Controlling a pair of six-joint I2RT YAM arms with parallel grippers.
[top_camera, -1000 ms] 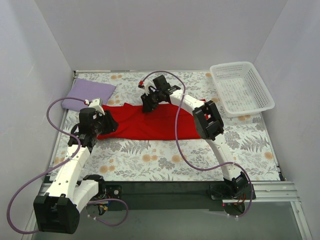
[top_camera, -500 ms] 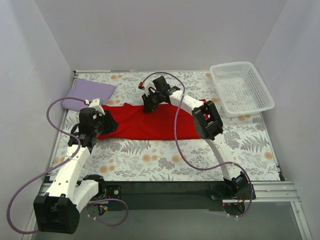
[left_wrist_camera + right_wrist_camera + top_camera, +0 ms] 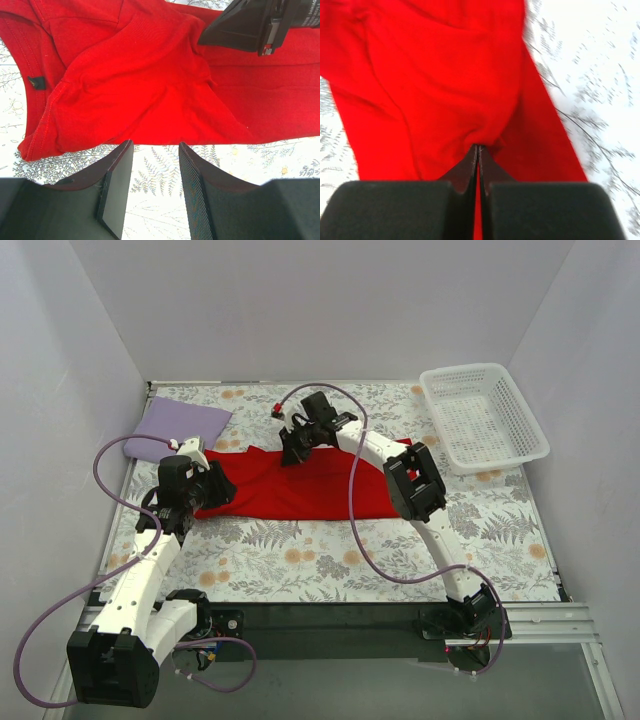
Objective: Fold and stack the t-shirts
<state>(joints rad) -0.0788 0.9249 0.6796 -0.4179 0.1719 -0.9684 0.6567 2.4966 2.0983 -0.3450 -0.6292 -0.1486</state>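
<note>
The red t-shirt (image 3: 300, 495) lies spread across the middle of the flowered table, folded into a long band. My right gripper (image 3: 290, 452) is at its far edge, shut on a pinch of red cloth (image 3: 435, 75) that bunches at the fingertips (image 3: 478, 146). My left gripper (image 3: 222, 488) hovers at the shirt's left end, open, its jaws (image 3: 155, 145) over bare table just short of the red hem (image 3: 140, 85). Nothing is between the left jaws. The lilac t-shirt (image 3: 178, 427) lies folded at the far left corner.
A white lattice basket (image 3: 485, 418) stands at the back right corner. White walls close in the table on three sides. The right arm's black finger (image 3: 250, 25) shows at the top of the left wrist view. The cable of the right arm loops over the shirt.
The right gripper has closed on the red cloth at the shirt's far edge and shifted slightly left. The left arm has not moved.
</note>
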